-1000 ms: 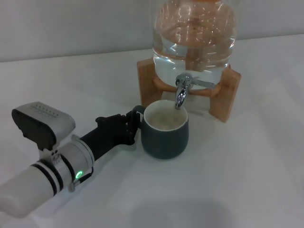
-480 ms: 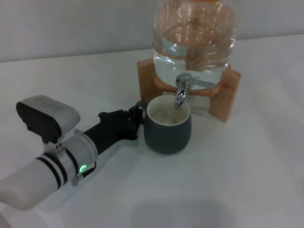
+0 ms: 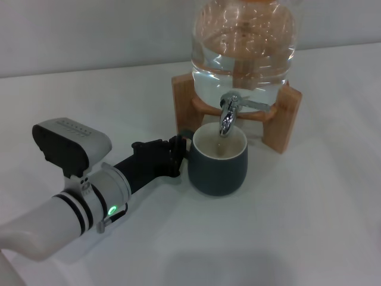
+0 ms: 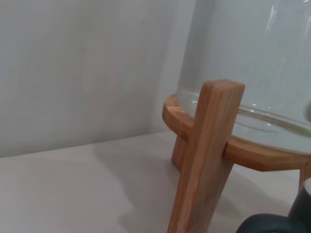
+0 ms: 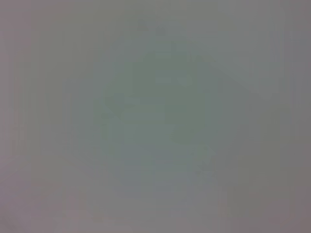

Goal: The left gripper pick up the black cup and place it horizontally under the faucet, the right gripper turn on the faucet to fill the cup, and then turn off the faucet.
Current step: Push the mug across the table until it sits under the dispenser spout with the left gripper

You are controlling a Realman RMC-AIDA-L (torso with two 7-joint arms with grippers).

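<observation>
The black cup (image 3: 218,173) stands upright on the white table, its cream inside directly below the spout of the chrome faucet (image 3: 227,117). My left gripper (image 3: 181,155) reaches in from the left and is shut on the cup's handle side; the handle itself is held between the fingers. In the left wrist view a dark edge of the cup (image 4: 272,224) shows beside the wooden stand (image 4: 204,160). No water runs from the faucet. The right gripper is out of view, and the right wrist view shows only plain grey.
The faucet is fixed to a big clear glass jar (image 3: 244,47) part-filled with water, resting on a wooden stand (image 3: 280,119) at the back. The white table (image 3: 309,226) stretches open to the front and right. My left arm (image 3: 77,208) lies across the front left.
My left gripper has carried the cup to the right and slightly back, so its opening now sits more centrally under the spout.
</observation>
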